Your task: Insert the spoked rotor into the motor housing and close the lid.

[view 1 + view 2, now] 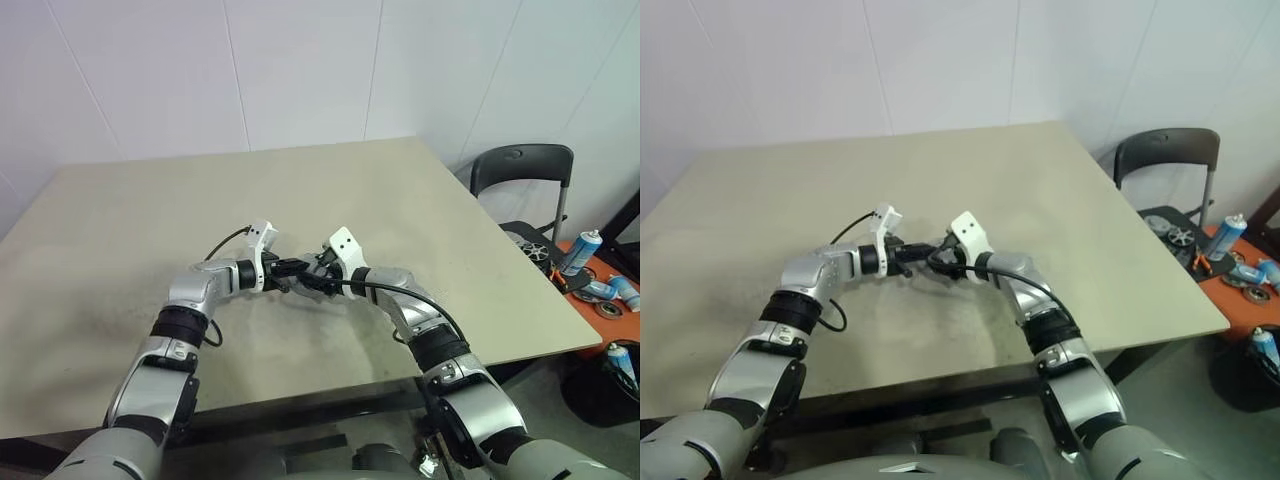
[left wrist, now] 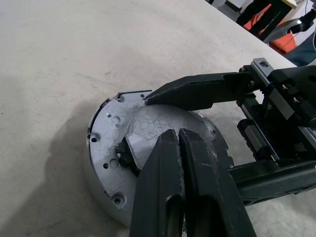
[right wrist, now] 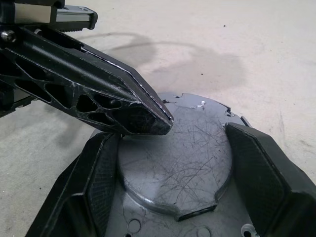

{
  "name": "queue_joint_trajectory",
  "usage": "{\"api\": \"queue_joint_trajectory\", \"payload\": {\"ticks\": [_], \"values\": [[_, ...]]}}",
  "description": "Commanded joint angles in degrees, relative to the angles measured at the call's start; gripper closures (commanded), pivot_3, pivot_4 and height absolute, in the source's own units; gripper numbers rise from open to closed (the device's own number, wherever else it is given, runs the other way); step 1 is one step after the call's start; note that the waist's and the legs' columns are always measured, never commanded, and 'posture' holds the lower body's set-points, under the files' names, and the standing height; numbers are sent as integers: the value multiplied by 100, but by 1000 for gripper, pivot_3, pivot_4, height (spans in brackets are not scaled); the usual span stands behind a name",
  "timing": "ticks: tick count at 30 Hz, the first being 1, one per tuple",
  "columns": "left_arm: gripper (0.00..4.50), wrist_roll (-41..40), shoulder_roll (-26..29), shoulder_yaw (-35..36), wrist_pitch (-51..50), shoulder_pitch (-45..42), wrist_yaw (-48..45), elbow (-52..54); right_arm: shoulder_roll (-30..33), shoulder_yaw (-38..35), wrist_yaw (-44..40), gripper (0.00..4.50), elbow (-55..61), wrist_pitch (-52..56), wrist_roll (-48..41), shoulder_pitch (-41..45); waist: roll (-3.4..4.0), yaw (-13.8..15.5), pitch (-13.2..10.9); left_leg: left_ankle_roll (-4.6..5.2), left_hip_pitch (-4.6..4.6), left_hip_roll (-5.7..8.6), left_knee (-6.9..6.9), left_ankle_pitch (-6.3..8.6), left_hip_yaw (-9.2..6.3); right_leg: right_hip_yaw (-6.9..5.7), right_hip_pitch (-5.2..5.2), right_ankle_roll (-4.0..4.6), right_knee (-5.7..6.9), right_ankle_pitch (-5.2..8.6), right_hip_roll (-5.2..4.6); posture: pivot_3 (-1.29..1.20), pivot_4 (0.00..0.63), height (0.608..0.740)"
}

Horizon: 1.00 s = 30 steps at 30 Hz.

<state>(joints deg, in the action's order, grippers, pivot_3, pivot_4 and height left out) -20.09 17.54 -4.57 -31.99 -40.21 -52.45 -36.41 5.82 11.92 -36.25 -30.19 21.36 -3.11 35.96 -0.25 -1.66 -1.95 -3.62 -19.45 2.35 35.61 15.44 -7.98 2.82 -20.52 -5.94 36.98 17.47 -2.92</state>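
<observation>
Left wrist view puts the left gripper (image 2: 180, 143) clenched, its two fingers pressed together with nothing between them, the joined tip resting on or just above the scratched raised centre of the lid (image 2: 148, 129). Right wrist view shows the same black wedge coming in over the disc from one side. The right gripper (image 3: 170, 168) is spread wide around that raised centre, one finger on each flank, holding the part between them on the table (image 1: 420, 200).

What the coming move turns on, I judge, is that the lid lies flat directly under the closed left tip, so any push must go straight down through the middle; the disc is round and has no long axis to line up. Both grippers are at the part, meeting head-on from opposite sides.

Hidden: the housing and rotor, presumably beneath the lid, so whether the lid is fully seated cannot be told. Actual contact of the left tip is also unclear.
</observation>
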Motion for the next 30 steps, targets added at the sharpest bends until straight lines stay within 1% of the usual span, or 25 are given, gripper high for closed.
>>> {"api": "queue_joint_trajectory", "payload": {"ticks": [1, 8, 10, 13, 20, 30], "values": [[4337, 182, -115, -106, 23, -53, -38, -35, 110, 133, 41, 1481, -297, 511, 153, -360, 1, 27, 0, 0, 0, 0, 0, 0, 0, 0, 0, 0, 0, 0, 0, 0, 0, 740], [4337, 280, -169, -139, -45, 44, -72, 65, 194, 220, -56, 1481, 102, 721, 134, -556, 3, 105, 2, 2, -1, 1, -4, 1, 0, 0, -1, -3, -4, 2, -2, 0, 0, 740], [4337, 489, -102, -315, 72, 80, -111, 16, 187, 243, -51, 1481, 217, 790, 131, -591, 3, 105, 2, 5, -2, 2, -6, 4, 0, 0, 0, -5, -9, 3, -3, 0, 0, 740], [4337, 871, 1, -565, 505, 138, -162, -79, 178, 250, -42, 1481, 318, 867, 124, -610, 5, 103, 14, 6, 0, 3, -24, 5, 1, 0, 0, -6, -26, 4, -4, 0, 0, 740], [4337, 1040, -69, -517, 803, -91, -119, -444, 152, 273, -14, 1481, 342, 919, 138, -631, 13, 99, 32, 8, 2, 2, -47, 6, 1, 0, 4, -6, -53, 3, -4, 0, 0, 740], [4337, 1274, 9, -665, 958, 102, -312, -343, 128, 277, 33, 1481, 431, 961, 121, -704, 15, 96, 57, 13, 3, 2, -48, 8, 1, -1, 8, -6, -59, 3, -4, 0, 0, 740]]}}
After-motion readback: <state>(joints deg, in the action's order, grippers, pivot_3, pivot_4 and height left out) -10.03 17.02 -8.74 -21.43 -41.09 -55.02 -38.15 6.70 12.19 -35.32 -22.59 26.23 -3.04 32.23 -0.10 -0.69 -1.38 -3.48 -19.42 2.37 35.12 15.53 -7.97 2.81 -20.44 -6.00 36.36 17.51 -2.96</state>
